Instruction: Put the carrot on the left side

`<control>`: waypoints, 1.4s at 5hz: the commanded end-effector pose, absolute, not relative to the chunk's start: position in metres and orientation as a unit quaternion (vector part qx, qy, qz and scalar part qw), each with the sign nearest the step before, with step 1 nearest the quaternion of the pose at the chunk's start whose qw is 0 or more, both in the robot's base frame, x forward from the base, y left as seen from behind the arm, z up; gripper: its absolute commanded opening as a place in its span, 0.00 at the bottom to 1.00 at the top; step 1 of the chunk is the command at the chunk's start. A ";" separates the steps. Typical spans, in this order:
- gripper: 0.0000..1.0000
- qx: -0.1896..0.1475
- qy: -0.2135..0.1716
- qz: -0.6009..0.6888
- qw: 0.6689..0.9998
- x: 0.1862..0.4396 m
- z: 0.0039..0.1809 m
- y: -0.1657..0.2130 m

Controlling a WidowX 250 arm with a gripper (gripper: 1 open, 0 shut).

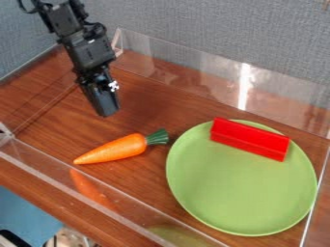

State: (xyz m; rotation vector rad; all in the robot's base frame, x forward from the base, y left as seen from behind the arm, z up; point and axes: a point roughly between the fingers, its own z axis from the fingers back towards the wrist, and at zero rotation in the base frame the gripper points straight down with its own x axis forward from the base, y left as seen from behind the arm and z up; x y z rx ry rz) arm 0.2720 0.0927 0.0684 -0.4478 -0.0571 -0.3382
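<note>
The orange carrot [114, 148] lies on the wooden table, its green stem pointing right toward the green plate [241, 188]. A red rectangular block [250, 138] rests on the plate's far side. My gripper [106, 108] hangs above and behind the carrot, a little to its left, pointing down. Its dark fingers are pressed together with nothing between them. It does not touch the carrot.
A clear plastic wall [219, 75] runs along the back and a low clear rim [77, 178] along the front of the table. Bare wood [45, 125] lies left of the carrot.
</note>
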 end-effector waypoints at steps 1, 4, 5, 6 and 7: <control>1.00 -0.212 -0.048 -0.167 0.962 0.278 0.076 0.101; 0.00 -0.219 -0.039 -0.159 0.962 0.272 0.076 0.100; 0.00 -0.219 -0.035 -0.156 0.962 0.270 0.078 0.098; 0.00 -0.220 -0.032 -0.154 0.963 0.268 0.080 0.096; 0.00 -0.219 -0.030 -0.152 0.963 0.267 0.083 0.095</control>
